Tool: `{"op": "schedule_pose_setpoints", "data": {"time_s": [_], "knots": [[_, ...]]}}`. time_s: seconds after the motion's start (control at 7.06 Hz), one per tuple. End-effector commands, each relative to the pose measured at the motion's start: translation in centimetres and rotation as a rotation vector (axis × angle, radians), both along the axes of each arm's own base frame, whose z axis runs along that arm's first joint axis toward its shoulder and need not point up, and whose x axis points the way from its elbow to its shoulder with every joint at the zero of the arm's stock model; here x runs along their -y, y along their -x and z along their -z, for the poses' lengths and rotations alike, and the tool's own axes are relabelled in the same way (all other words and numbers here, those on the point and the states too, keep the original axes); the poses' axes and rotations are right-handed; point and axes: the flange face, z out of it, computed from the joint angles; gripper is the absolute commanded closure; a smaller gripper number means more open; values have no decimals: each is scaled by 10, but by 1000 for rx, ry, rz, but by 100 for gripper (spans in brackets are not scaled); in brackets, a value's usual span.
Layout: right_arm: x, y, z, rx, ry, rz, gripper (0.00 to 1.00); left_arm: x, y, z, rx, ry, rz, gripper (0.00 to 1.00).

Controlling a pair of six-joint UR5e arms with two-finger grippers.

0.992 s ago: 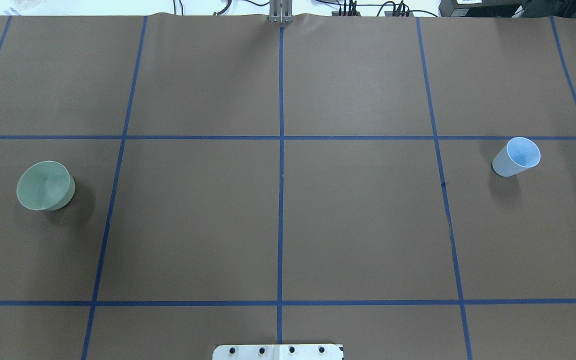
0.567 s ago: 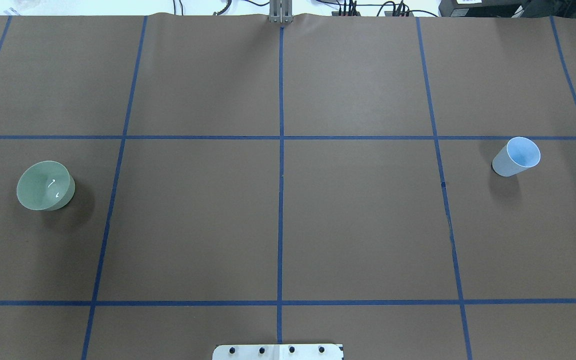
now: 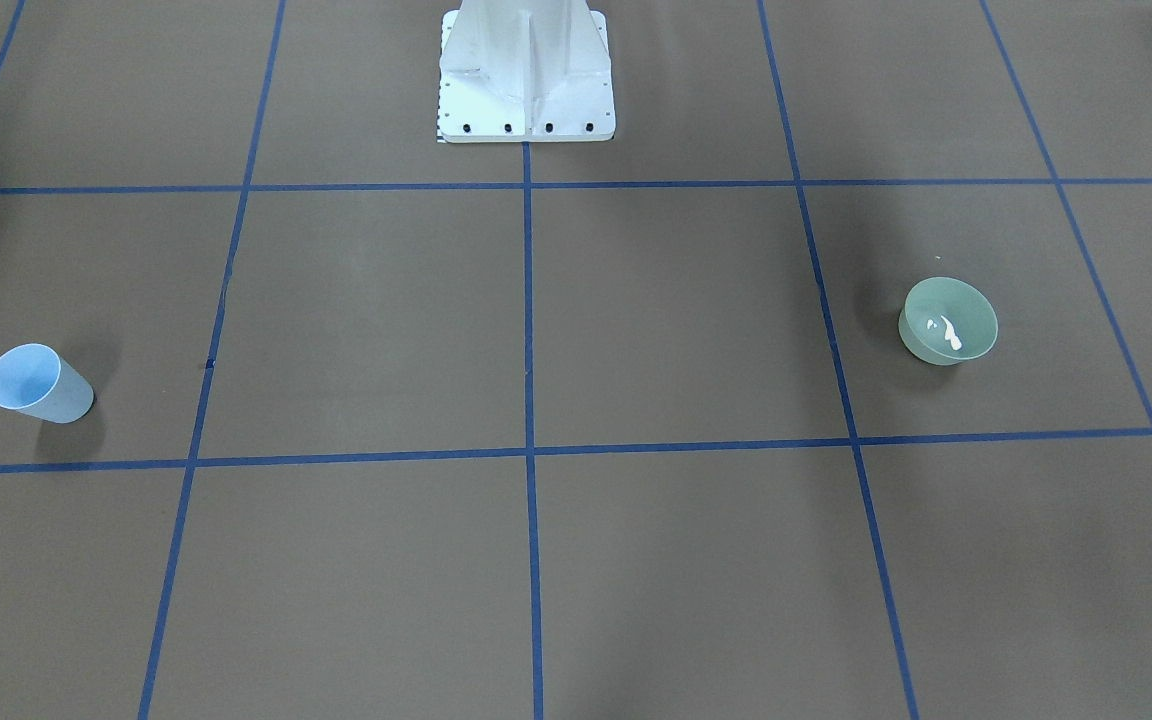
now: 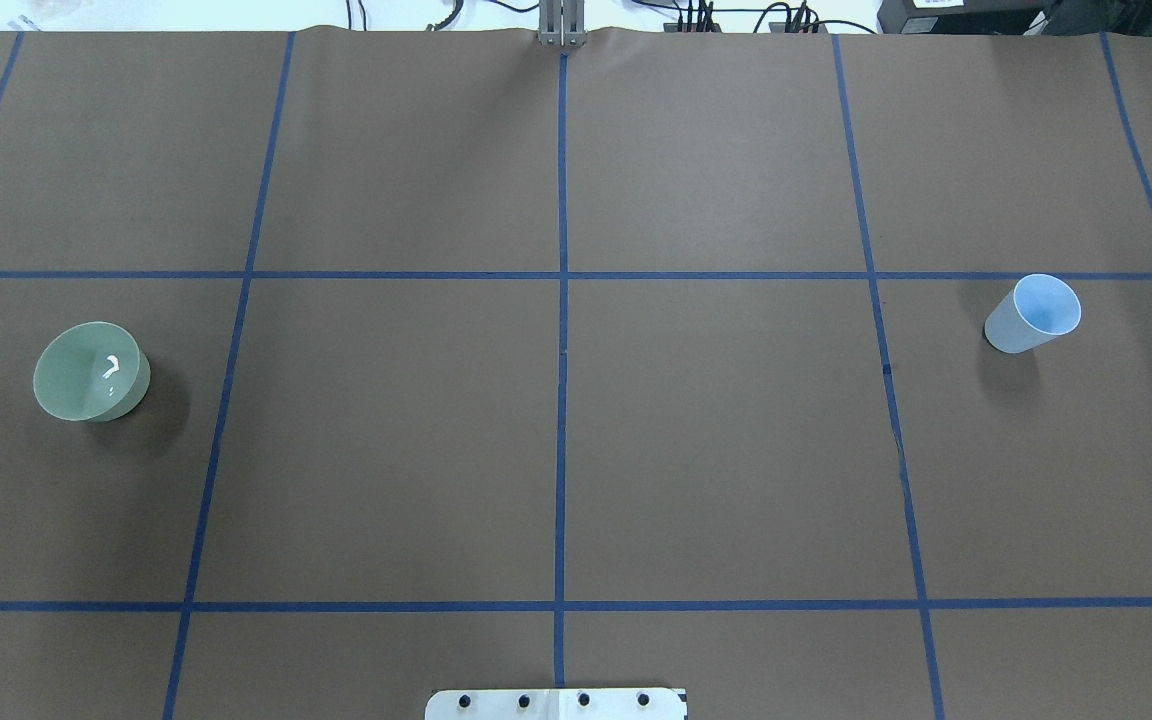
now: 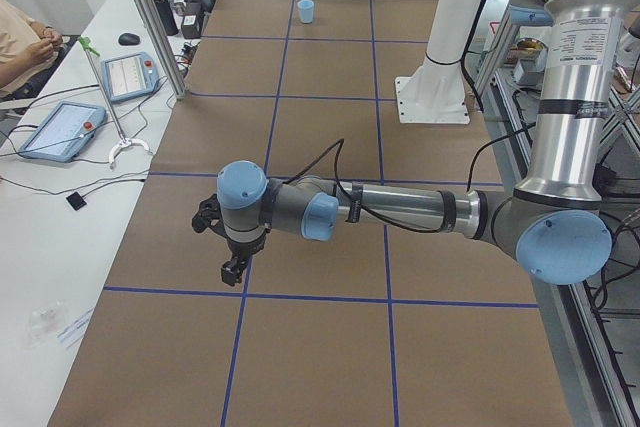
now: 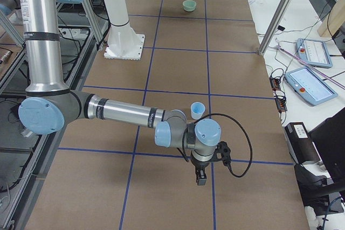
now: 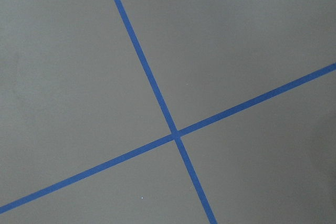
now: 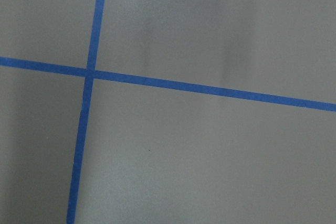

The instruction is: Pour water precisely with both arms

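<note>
Brown paper crossed by blue tape lines (image 4: 562, 400) is spread over the desk (image 4: 736, 480). A green bowl (image 4: 91, 371) is set upright near the desk's end on the robot's left. Bright glints are seen inside it, but how much it holds cannot be told. A pale blue cup (image 4: 1033, 313) is stood upright near the opposite end, its contents not discernible. Between the two, at the robot's edge, a white pedestal (image 3: 526, 70) is bolted. The left arm (image 5: 400, 209) is stretched low and nearly level, its left fingers (image 5: 232, 269) pointed down. The right arm (image 6: 124, 114) is posed alike, its right fingers (image 6: 200, 178) hung near the cup. Whether either pair is open or closed cannot be told.
</note>
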Motion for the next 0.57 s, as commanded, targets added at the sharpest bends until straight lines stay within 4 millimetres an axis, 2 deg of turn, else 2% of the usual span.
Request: {"op": "schedule_pose_setpoints", "data": {"time_s": [0.0,0.14,0.43], "knots": [[0,1,1,5,-2,0,0,-15,12,-11,11,140,19,0],[0,1,1,5,-2,0,0,-17,22,-12,7,135,46,0],[0,1,2,5,-3,-1,0,-31,21,-27,-1,212,104,0]]}}
